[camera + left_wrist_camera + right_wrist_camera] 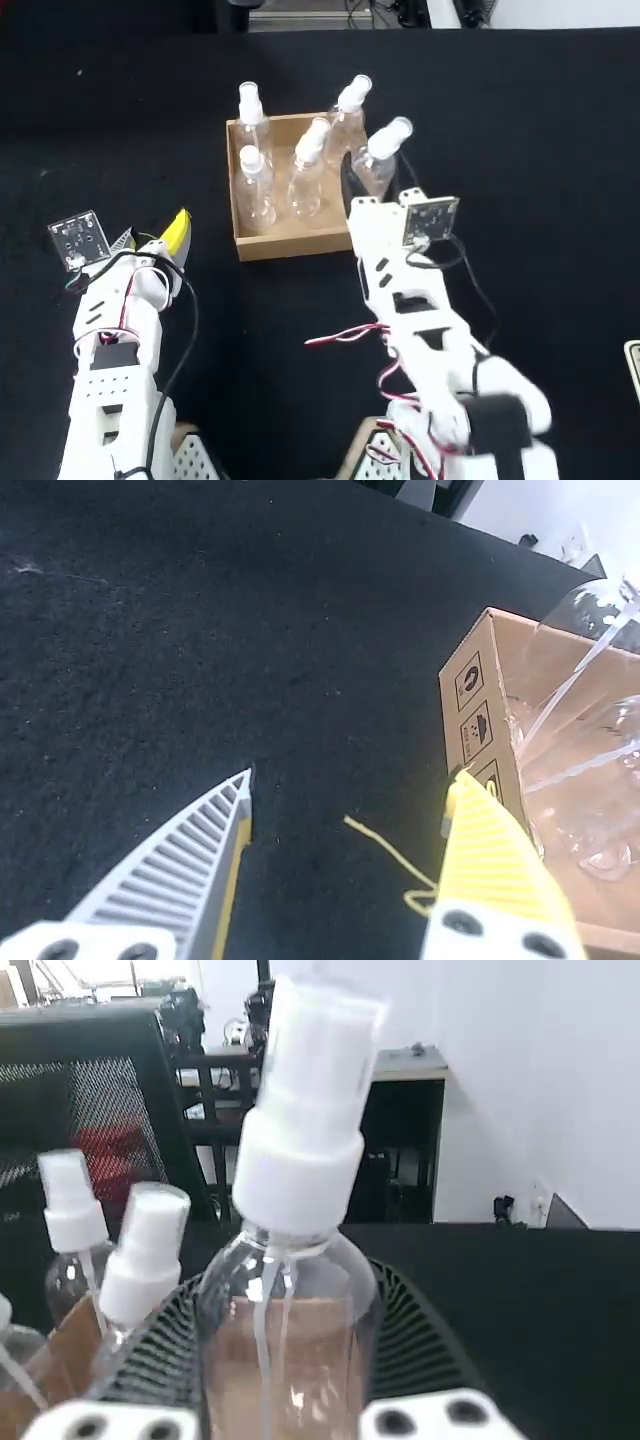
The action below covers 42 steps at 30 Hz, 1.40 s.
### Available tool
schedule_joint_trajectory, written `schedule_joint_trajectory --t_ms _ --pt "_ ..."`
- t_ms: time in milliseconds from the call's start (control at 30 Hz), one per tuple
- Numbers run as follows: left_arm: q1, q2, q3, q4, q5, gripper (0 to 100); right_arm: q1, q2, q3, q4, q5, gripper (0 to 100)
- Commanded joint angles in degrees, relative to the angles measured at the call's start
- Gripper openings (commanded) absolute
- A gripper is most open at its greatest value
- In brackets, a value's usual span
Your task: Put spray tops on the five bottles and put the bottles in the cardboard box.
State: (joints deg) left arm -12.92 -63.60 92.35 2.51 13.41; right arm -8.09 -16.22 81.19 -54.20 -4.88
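Cardboard box (290,246) on black table (530,150)

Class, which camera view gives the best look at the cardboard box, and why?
The high view: the whole cardboard box shows from above, with bottles standing inside. The left wrist view catches one printed wall and a corner; the right wrist view, a brown sliver beside the held bottle.

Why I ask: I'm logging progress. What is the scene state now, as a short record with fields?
in box: four bottles with spray tops in the cardboard box
fifth bottle: topped, held beside the box's right wall
right end effector: shut on the fifth bottle
left end effector: open, holding nothing, over the black table beside the box
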Motion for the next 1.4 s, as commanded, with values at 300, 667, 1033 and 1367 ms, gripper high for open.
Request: schedule_joint_trajectory --t_ms 300,667,1033,1367 --pt "0.40 -0.44 -0.48 -1.32 -0.18 29 -0.88 15.52 -8.04 -9.58 0.35 1.0" --pt "0.40 -0.44 -0.48 -1.32 -0.18 29 -4.40 20.26 -10.59 -9.58 0.70 1.1" --pt "0.31 -0.62 -0.48 -1.32 -0.18 29 -2.20 20.53 -11.12 -9.67 3.60 1.0" --pt "0.40 -0.53 -0.48 -1.32 -0.18 29 -0.53 20.62 -10.95 -9.32 3.25 1.1"
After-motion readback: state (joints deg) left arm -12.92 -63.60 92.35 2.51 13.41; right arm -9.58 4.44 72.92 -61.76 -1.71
